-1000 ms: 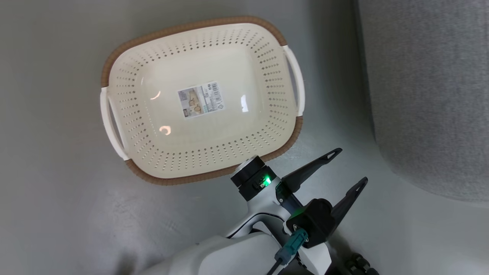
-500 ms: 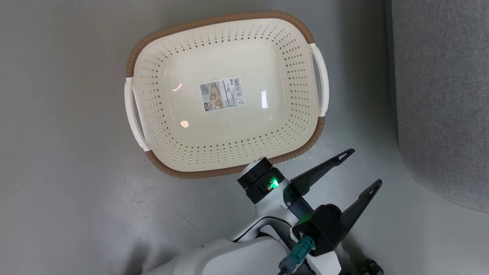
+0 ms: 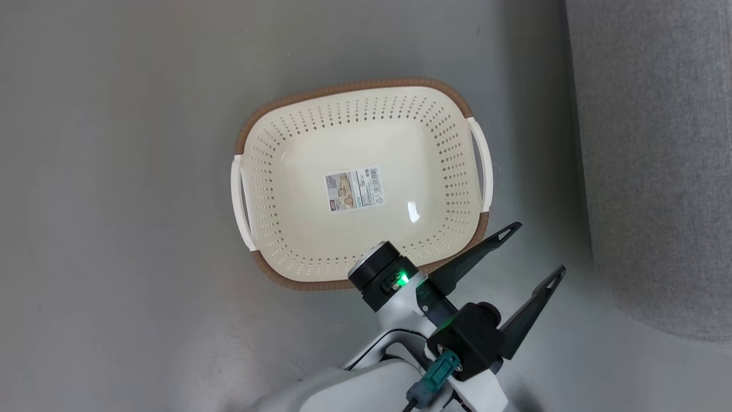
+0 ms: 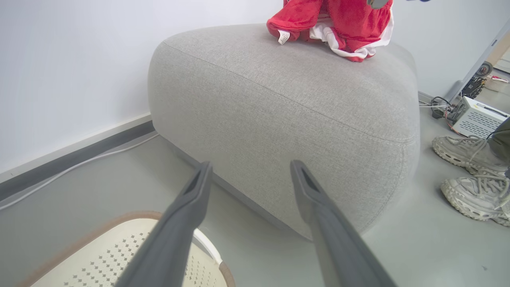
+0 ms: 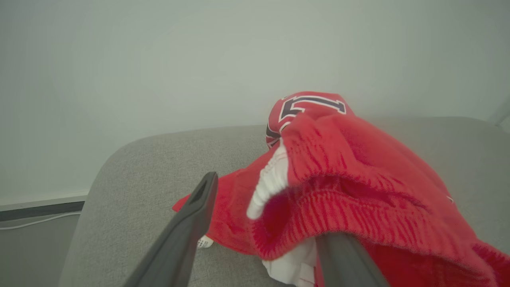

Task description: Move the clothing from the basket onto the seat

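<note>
The oval cream basket (image 3: 274, 189) is seen standing on the grey floor (image 3: 114, 229). Its perforated walls and brown rim are shown from above, and its bottom is seen bare around a paper label (image 3: 353, 189). The left pincer (image 3: 534, 251) is held just beside the basket's near rim, over the floor, with its fingers spread apart and nothing between them. The red clothing (image 4: 342, 24) is piled on top of the light grey seat (image 4: 279, 99), white trim and a small tag showing. The right pincer (image 5: 255, 177) is held at this pile with its fingers apart. A red ribbed hem is draped over one finger, and black, white-edged lettering is seen behind.
</note>
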Tool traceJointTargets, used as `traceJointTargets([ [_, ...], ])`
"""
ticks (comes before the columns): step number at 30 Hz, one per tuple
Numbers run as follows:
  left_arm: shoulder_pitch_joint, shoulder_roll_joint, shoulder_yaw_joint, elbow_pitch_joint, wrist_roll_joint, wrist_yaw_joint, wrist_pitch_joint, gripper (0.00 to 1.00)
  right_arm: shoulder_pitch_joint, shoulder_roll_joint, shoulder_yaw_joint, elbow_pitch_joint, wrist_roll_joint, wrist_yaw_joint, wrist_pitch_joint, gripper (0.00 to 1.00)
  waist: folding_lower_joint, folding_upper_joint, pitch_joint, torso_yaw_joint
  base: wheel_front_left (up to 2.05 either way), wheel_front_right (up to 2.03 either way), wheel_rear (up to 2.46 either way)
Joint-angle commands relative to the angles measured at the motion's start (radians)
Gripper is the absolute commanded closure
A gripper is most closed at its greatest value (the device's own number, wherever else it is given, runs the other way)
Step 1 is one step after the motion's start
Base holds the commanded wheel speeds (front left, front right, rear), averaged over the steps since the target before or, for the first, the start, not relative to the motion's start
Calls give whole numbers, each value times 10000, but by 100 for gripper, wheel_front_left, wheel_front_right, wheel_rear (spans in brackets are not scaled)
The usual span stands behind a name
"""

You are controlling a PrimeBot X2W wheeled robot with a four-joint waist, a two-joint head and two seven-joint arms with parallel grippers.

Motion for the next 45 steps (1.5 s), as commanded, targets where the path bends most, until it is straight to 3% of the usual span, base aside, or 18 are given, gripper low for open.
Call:
traceJointTargets([
  [1, 366, -80, 251, -268, -107, 19, -47, 0, 776, -522, 33, -148, -194, 12, -117, 0, 0, 0, -541, 190, 0, 0, 0],
  [8, 1562, -80, 1308, -427, 56, -416, -47, 0, 2541, 189, 377, 67, -370, 12, -117, 0, 0, 0, -2104, 663, 0, 0, 0],
  [13, 2620, -80, 2355, -200, 306, -864, -47, 0, 3216, 852, 264, -516, -618, 12, -117, 0, 0, 0, -3100, 858, 0, 0, 0],
  [25, 5210, 1, 6430, -380, 1447, -2115, -47, 0, 4473, 2698, -499, -2728, -2280, 12, -118, 0, 0, 0, -4855, 1093, 0, 0, 0],
  [38, 6930, -25, 9792, -868, 2278, -2753, -47, 0, 5960, 4720, -832, -4051, -3944, 12, -118, 0, 0, 0, -5933, 1352, 0, 0, 0],
  [45, 7776, -62, 11027, -1226, 2705, -2755, -47, 0, 6902, 5795, -854, -4257, -4687, 12, -118, 0, 0, 0, -6320, 1357, 0, 0, 0],
])
